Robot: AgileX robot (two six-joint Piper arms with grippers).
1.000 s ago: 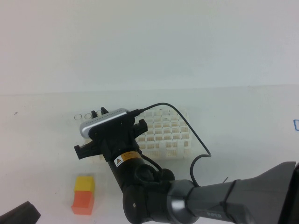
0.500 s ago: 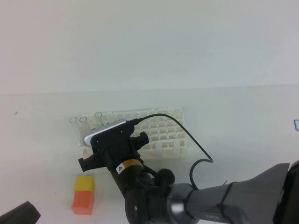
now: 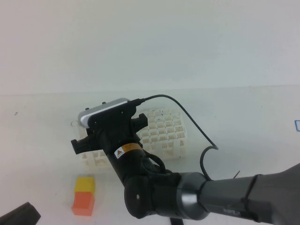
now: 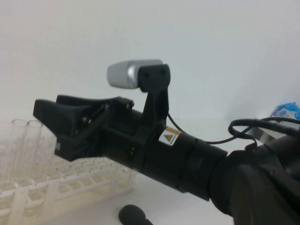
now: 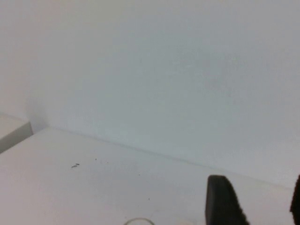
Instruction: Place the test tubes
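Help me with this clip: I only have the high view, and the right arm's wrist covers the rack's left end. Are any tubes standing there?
Observer: Yes. The left wrist view shows two clear test tubes upright in the rack at that end.
Operator: Is the right tool holding one?
Observer: No. In the right wrist view the right tool is open, its fingers apart with only table between them.
Operator: And the left tool?
Observer: The left tool sits low at your near-left corner; its camera shows the right tool about level with the tubes' tops, above the rack's grid.
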